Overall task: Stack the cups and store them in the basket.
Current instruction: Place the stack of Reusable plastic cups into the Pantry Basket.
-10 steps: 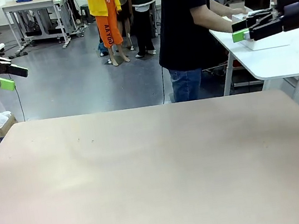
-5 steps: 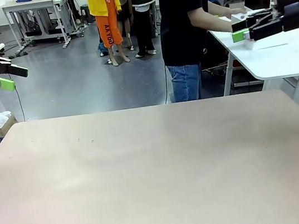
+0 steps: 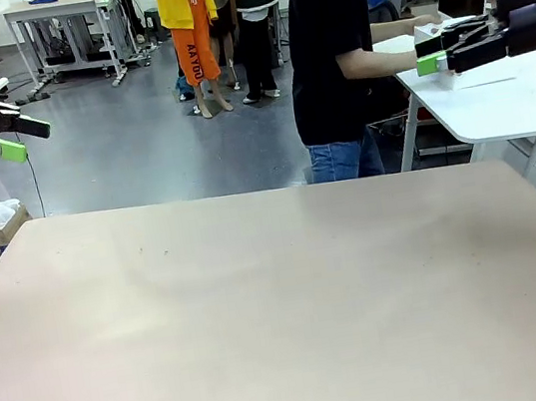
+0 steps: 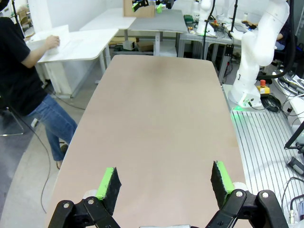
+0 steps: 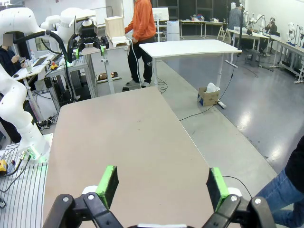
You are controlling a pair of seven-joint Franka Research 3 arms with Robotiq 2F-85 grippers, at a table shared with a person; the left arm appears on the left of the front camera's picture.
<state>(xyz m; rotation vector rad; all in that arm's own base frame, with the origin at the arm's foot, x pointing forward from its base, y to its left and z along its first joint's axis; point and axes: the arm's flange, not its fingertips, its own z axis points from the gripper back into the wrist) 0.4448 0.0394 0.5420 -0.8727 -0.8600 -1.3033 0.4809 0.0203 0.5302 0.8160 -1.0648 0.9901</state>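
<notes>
**Both grippers empty and waiting: nothing on the table to stack**

Your left gripper (image 4: 164, 187) has its fingers spread wide with nothing between the green pads (image 4: 107, 185); the same goes for your right gripper (image 5: 161, 187), jaws fully apart and empty. Both hang raised at the table's two sides, well above the top.

Below them the tan table (image 3: 284, 309) is bare. I can't tell you where the cups or the basket are from these pictures, so judge them as not yet brought in.

The person (image 3: 333, 60) stands at the far edge, turned away, reaching onto a white side table (image 3: 505, 99) beyond your right gripper.

The risks, as I read them:
- Move the right arm far out toward the person and you may brush that outstretched forearm, though it sits well beyond the fingers now.
- Start reaching before anything is set down and you'll close on air or meet a hand arriving with the cups.
</notes>
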